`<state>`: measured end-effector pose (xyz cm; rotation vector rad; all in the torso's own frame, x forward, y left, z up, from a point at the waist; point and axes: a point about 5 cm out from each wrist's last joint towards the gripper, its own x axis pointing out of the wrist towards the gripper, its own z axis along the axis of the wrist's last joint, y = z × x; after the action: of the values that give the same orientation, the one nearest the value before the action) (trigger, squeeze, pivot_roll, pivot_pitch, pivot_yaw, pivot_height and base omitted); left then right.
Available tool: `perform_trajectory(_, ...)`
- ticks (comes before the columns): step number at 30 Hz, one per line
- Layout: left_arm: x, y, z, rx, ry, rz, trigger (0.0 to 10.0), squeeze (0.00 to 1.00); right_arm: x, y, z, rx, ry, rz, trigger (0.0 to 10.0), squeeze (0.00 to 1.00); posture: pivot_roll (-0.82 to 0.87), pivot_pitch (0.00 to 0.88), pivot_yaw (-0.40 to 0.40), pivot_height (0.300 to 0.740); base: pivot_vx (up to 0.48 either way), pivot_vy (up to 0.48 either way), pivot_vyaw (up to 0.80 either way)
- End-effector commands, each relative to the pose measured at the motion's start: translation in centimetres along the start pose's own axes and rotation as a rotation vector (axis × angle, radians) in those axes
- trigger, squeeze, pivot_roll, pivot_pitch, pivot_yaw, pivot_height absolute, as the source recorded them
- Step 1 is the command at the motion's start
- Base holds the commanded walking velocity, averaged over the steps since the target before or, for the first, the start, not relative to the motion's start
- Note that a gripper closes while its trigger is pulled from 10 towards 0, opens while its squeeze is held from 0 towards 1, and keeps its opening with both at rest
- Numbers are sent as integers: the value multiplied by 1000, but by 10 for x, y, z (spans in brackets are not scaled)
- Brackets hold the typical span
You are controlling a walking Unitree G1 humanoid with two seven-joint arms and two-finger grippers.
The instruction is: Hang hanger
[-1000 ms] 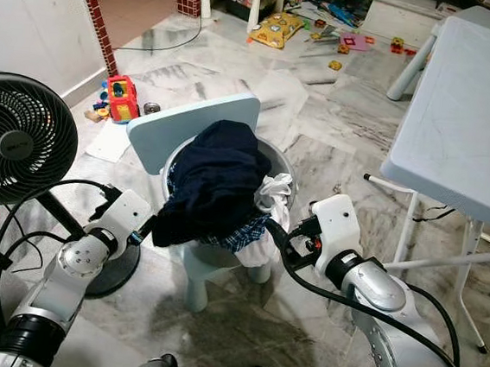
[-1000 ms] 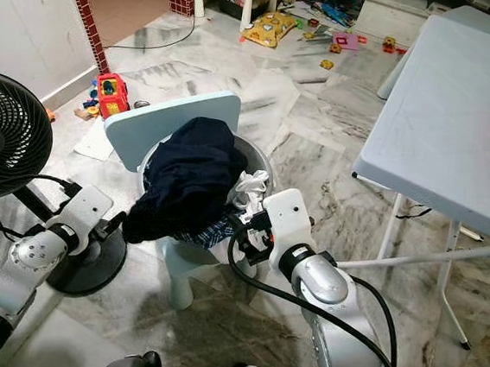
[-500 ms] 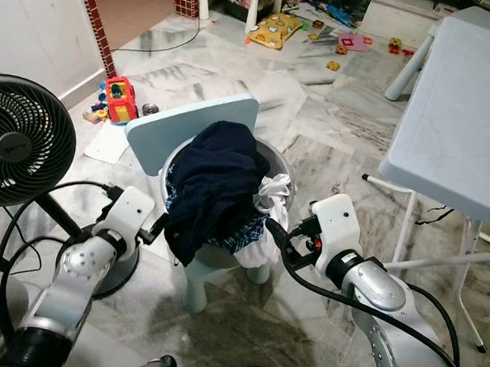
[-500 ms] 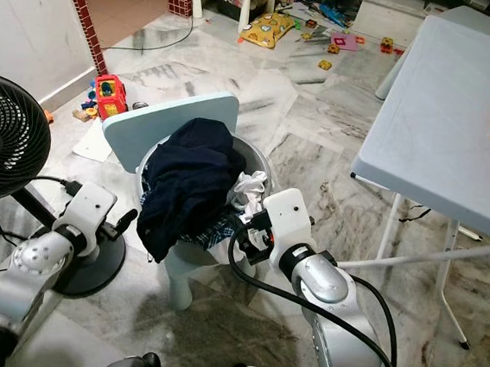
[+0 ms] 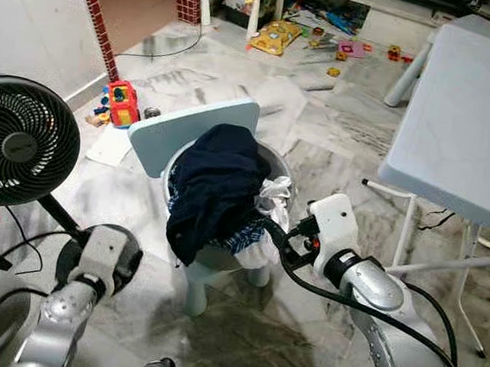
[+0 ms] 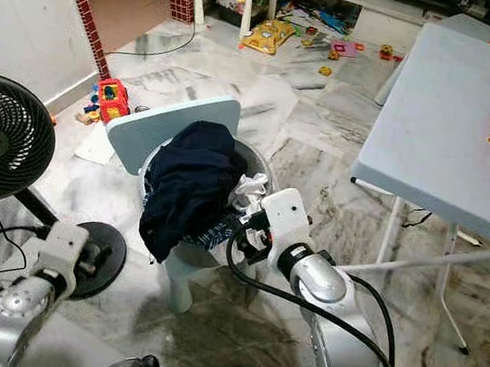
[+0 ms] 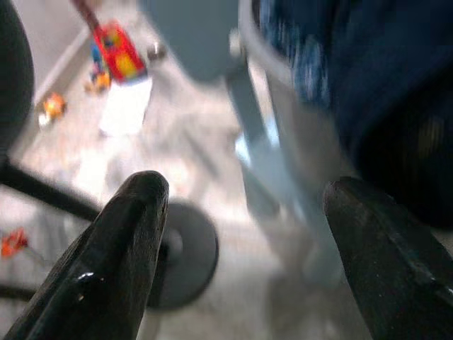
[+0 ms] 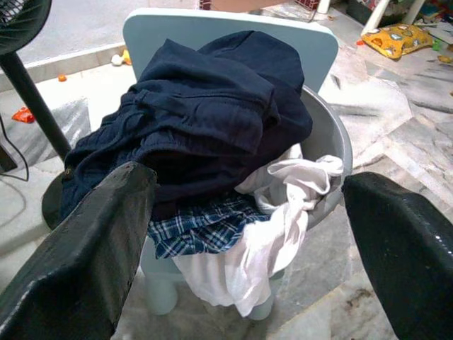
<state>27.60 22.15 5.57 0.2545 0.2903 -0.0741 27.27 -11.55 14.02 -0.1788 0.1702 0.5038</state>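
On pale stool (image 5: 200, 130), round grey basin (image 8: 327, 138) heaped with soft navy cloth (image 8: 205, 113), both claws spread, right claw (image 8: 244, 234) near

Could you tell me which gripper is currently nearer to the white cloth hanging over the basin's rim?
The right gripper is nearer, right beside the white cloth. The left gripper is low beside the fan base, across the basin.

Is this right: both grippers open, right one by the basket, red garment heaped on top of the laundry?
Not quite: the garment heaped on top is dark navy, not red, as the right wrist view shows. The rest holds: the right gripper is open beside the basket, and the left gripper is open too.
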Motion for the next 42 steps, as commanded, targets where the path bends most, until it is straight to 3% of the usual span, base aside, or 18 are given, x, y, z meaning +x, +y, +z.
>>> perform_trajectory(1, 0, -4, 12, -43, -71, 3, 10000, 0, -5, -3, 1, -6, -3, -11, 10000, 0, -136, 140, -16, 740, 0, 0, 0)
perform_trajectory(7, -12, -17, 31, -126, -169, 13, 10000, 0, -7, -9, 2, 0, -11, -41, 10000, 0, -123, 142, -15, 740, 0, 0, 0)
perform_trajectory(10, -38, -32, 40, -181, -250, 28, 10000, 0, -6, -10, 2, 17, -17, -54, 10000, 0, -109, 144, -19, 740, 0, 0, 0)
perform_trajectory(11, -49, -36, 39, -175, -272, 29, 10000, 0, -5, -10, 2, 22, -18, -53, 10000, 0, -101, 146, -21, 740, 0, 0, 0)
perform_trajectory(13, -58, -38, 35, -167, -276, 34, 10000, 0, -4, -10, 2, 24, -19, -51, 10000, 0, -95, 147, -23, 740, 0, 0, 0)
perform_trajectory(16, -71, -34, 13, -188, -191, 62, 10000, 0, -3, -9, 2, 33, -17, -45, 10000, 0, -86, 152, -31, 740, 0, 0, 0)
perform_trajectory(23, -74, -26, 2, -218, -130, 127, 10000, 0, -8, -7, -3, 34, 0, -32, 10000, 0, -95, 162, -40, 740, 0, 0, 0)
perform_trajectory(33, -84, -40, 9, -234, -135, 83, 10000, 0, -31, -5, -15, 64, 72, -45, 10000, 0, -113, 227, -84, 740, 0, 0, 0)
perform_trajectory(42, -82, -35, 14, -271, -127, 101, 10000, 0, -37, -1, -17, 86, 117, -33, 10000, 0, -117, 286, -98, 740, 0, 0, 0)
